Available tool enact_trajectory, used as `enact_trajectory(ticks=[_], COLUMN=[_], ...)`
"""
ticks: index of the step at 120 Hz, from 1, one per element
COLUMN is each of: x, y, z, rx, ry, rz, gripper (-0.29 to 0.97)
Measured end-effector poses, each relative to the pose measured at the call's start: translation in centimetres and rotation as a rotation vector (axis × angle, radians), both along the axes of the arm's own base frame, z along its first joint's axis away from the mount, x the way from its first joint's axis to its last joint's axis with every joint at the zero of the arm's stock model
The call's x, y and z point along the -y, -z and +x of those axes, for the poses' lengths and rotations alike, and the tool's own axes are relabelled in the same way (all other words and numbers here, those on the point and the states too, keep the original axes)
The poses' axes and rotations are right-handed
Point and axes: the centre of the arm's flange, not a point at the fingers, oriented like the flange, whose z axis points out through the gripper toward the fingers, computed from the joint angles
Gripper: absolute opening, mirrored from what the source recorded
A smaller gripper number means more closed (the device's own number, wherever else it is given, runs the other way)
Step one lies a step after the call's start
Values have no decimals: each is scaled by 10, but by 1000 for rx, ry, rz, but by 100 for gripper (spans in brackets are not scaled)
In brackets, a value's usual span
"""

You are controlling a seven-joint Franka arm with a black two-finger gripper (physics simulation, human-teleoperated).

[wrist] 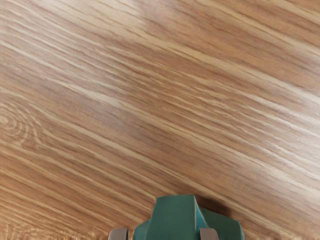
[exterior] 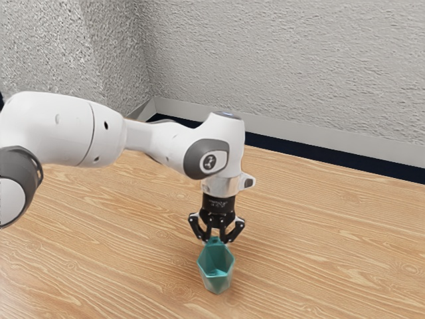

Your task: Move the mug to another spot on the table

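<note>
Grey stippled walls (exterior: 279,53) behind a pale wood-grain surface (exterior: 339,219); arm reaching down to a green mug.
From the left, the white, smooth-shelled arm (exterior: 133,136) stretches right, bends at a rounded joint and points its wrist straight down. Its black tool (exterior: 216,240) is open around the mug's handle, one fingertip (wrist: 118,233) on either side. The teal, faceted mug sits at the near middle of the surface, directly under the tool.
</note>
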Motion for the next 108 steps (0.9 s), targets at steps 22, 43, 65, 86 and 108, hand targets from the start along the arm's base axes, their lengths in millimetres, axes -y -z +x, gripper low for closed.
enact_trajectory(ticks=[22,43,65,86,108], x=[-2,-12,-34,-53,-75], y=[-4,-10,-11,-5,-5], z=[2,31,60,78,90], rx=[-62,-110,-166,-186,-176], ry=[-7,-35,-43,-20,5], rz=[15,11,40,95,151], gripper=[4,1,-1,-1,-1])
